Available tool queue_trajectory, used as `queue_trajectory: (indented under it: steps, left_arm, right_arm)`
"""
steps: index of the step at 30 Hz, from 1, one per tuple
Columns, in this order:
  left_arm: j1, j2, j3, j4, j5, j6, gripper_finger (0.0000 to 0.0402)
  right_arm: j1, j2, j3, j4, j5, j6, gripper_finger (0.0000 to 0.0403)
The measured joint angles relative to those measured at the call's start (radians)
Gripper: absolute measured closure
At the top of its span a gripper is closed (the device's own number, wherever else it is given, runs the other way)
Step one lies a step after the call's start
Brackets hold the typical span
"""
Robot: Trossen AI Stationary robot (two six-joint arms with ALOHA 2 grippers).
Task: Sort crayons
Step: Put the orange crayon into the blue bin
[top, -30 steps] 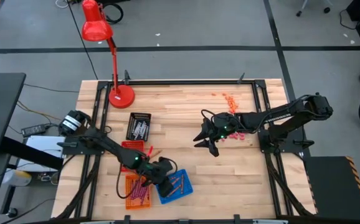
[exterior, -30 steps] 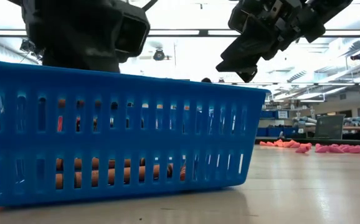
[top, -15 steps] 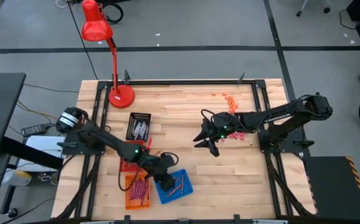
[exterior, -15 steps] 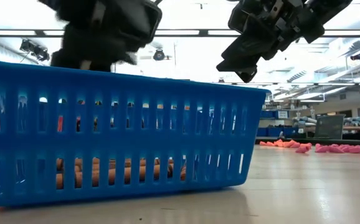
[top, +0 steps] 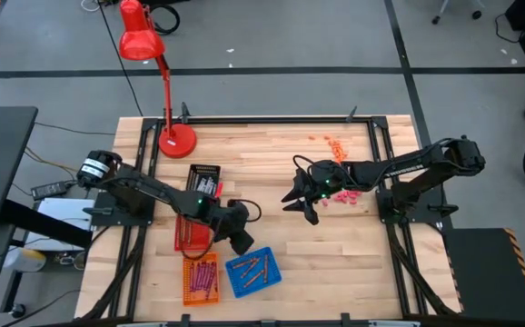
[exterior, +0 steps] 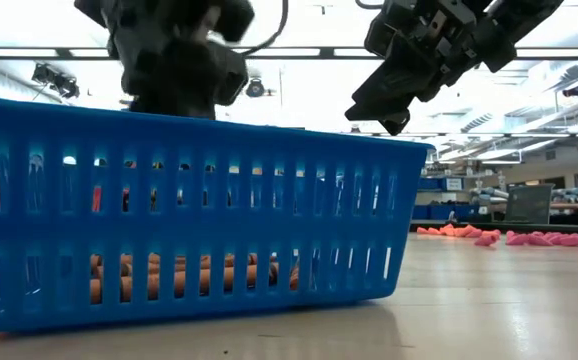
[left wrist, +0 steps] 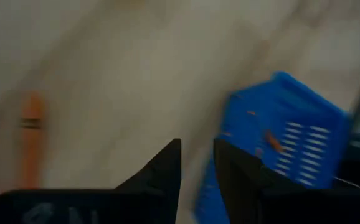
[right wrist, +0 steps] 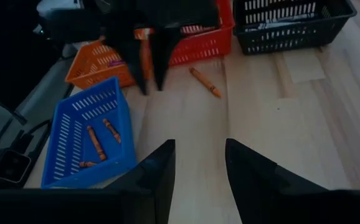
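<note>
Crayons (right wrist: 99, 138) in blue basket (right wrist: 68, 118), labels unreadable

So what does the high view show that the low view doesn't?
Only the high view shows the red lamp, the black basket, red basket and orange basket on the table. Only the low view shows the room's ceiling lights and shelving beyond the table. Both show the blue basket holding crayons, the pink bits, the left hand and the right hand.
</note>
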Motion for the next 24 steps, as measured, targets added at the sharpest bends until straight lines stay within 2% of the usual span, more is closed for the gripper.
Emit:
queue_trajectory:
  steps: [8, 15, 20, 24]
  left_arm:
    - [0.017, 0.000, 0.000, -0.163, -0.139, 0.217, 0.0299]
    - [0.017, 0.000, 0.000, -0.238, -0.176, 0.429, 0.0299]
    - [0.016, 0.008, 0.000, -0.245, -0.176, 0.478, 0.0292]
    - [0.015, 0.012, -0.020, -0.235, -0.176, 0.466, 0.0270]
  right_arm:
    - [0.000, 0.000, 0.000, 0.006, 0.001, -0.001, 0.0259]
    - [0.000, 0.000, 0.000, 0.007, 0.006, 0.004, 0.0259]
    - [0.000, 0.000, 0.000, 0.007, 0.030, 0.005, 0.0259]
    - [0.000, 0.000, 0.000, 0.007, 0.049, 0.005, 0.0259]
